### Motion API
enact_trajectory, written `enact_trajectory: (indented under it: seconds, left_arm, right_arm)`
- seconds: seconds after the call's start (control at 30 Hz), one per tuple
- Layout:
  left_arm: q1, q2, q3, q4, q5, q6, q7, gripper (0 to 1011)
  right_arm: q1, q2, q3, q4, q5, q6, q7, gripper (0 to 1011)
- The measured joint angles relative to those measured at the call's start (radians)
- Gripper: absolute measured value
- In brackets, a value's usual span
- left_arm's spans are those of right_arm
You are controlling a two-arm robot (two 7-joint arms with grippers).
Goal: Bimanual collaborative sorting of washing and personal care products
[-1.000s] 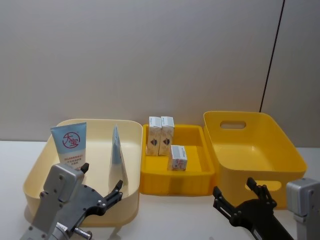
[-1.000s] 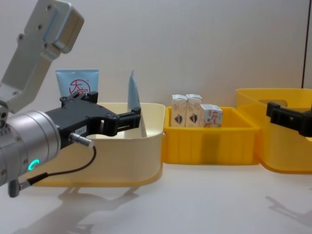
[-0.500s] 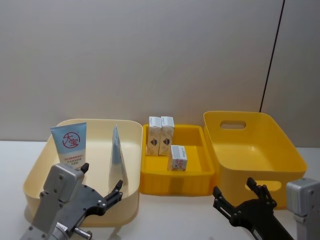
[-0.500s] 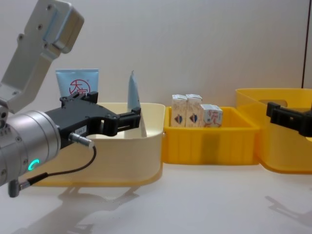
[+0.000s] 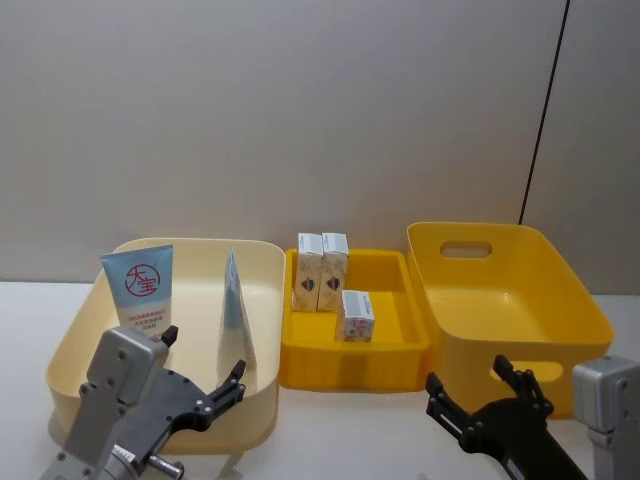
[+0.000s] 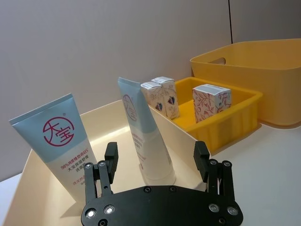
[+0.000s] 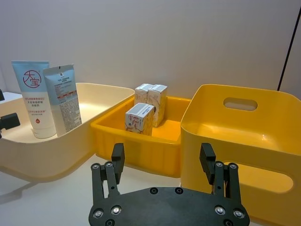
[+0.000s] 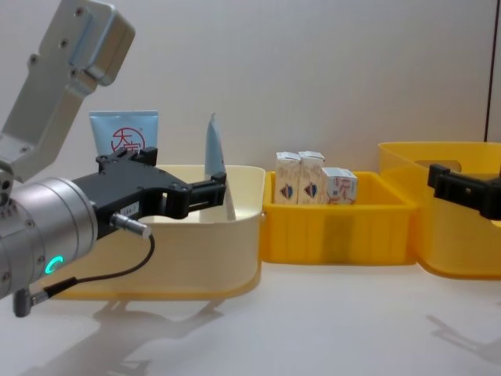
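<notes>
Left gripper (image 5: 205,352): lower left of the head view, just before the near wall of the cream bin; jaws spread, holding nothing.
Cream bin (image 5: 190,243): left of the frame on the worktop (image 5: 350,430); 2 squeeze tubes stand upright in it.
Logo tube (image 5: 140,290): back left of the cream bin, red circle facing the camera.
Second tube (image 5: 235,310): right of the logo tube, turned edge-on.
Yellow tray (image 5: 355,365): centre, just beside the cream bin.
Cartons: 2 upright side by side at the tray's back left (image 5: 309,258) (image 5: 334,257); 1 lower carton (image 5: 357,314) nearer the front, to their right.
Large yellow bin (image 5: 585,300): right of the frame; nothing seen inside.
Right gripper (image 5: 466,375): lower right, before the large bin's near wall; jaws spread, empty.
Step in hand: likely the approach before a pick, since nothing is gripped.
Next move: probably the left arm reaches over the cream rim and closes across a tube's flat faces without tipping its neighbour; which container each product belongs in cannot be told.
</notes>
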Motion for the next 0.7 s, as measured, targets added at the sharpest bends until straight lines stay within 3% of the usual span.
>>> enact_trajectory:
  seconds: [0.7]
  left_arm:
    - [0.0, 0.0, 0.0, 0.0, 0.0, 0.0, 0.0, 1002]
  right_arm:
    - [0.001, -0.001, 0.0, 0.0, 0.0, 0.002, 0.0, 1001]
